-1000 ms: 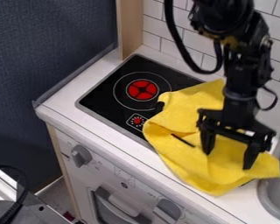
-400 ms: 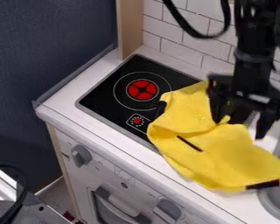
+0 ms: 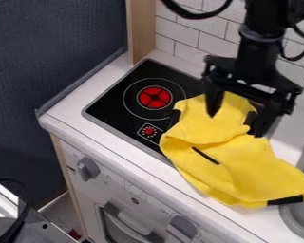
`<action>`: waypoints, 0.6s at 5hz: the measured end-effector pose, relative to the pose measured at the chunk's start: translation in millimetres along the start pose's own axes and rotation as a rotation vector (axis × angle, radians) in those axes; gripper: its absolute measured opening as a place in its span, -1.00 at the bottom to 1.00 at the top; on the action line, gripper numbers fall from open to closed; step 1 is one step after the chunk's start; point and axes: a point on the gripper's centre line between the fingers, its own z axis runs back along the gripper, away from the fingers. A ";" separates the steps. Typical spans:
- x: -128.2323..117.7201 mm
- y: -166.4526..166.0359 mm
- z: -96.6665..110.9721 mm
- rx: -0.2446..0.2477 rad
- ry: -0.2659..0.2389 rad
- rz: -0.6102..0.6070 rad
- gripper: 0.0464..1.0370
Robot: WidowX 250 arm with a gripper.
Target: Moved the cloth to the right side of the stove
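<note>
From stove (image 3: 119,107) to sink (image 3: 297,219), yellow cloth (image 3: 246,168) drapes over the counter (image 3: 259,220).

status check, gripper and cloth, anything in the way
Gripper open, over the yellow cloth. Cloth rumpled, across stove's right part and counter, one corner at sink. No obstruction seen between gripper and cloth.

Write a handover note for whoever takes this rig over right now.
Gripper: open, fingers apart over the upper part of the cloth, not clamped on it.
Cloth: yellow, rumpled, lying over the right part of the stove and spilling onto the counter, with one corner at the rim of the sink.
Done: the cloth is at the stove's right side; the red burner is uncovered.
Left: probably just lifting the arm away; perhaps a nudge if the cloth should not touch the sink.
</note>
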 end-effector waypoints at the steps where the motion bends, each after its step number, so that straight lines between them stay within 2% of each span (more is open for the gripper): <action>1: -7.1 50.6 -13.4 -0.025 0.012 0.128 0.93; 3: 11.1 110.7 -27.7 0.031 0.026 0.179 0.93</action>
